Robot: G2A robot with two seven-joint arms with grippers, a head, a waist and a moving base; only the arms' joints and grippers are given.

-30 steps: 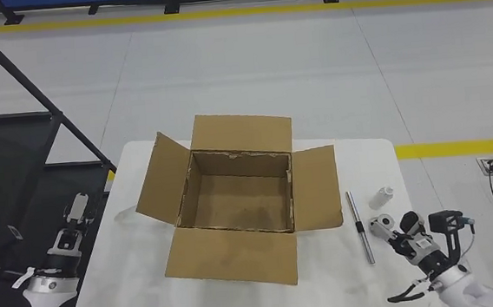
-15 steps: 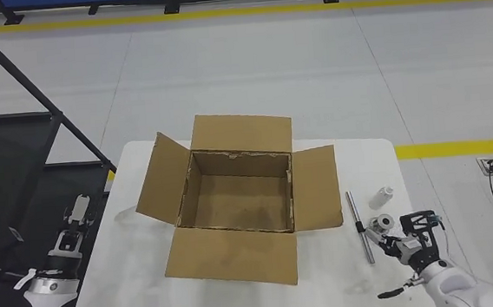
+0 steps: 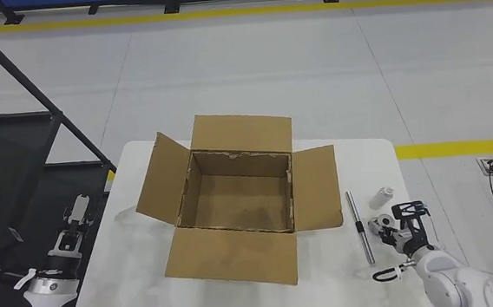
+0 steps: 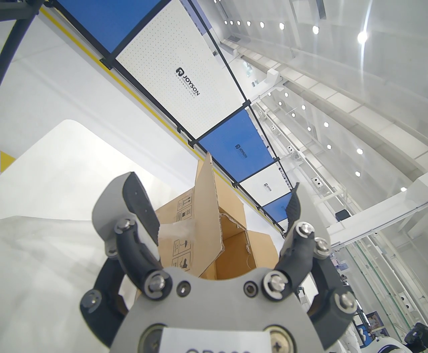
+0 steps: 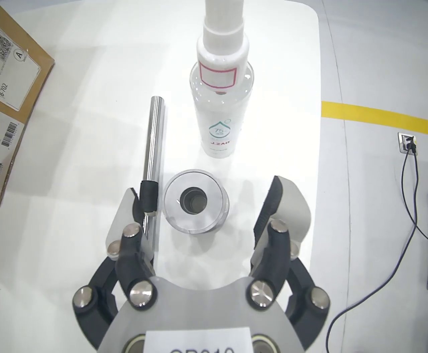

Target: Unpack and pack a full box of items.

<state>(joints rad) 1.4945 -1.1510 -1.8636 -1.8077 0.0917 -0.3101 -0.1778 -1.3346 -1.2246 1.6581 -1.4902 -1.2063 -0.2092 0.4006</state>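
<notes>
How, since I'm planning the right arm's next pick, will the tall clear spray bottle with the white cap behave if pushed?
The tall clear spray bottle stands upright on a narrow base, so a high push would probably tip it. Its smooth round wall may slip in a grip; tipped, it could roll.
</notes>
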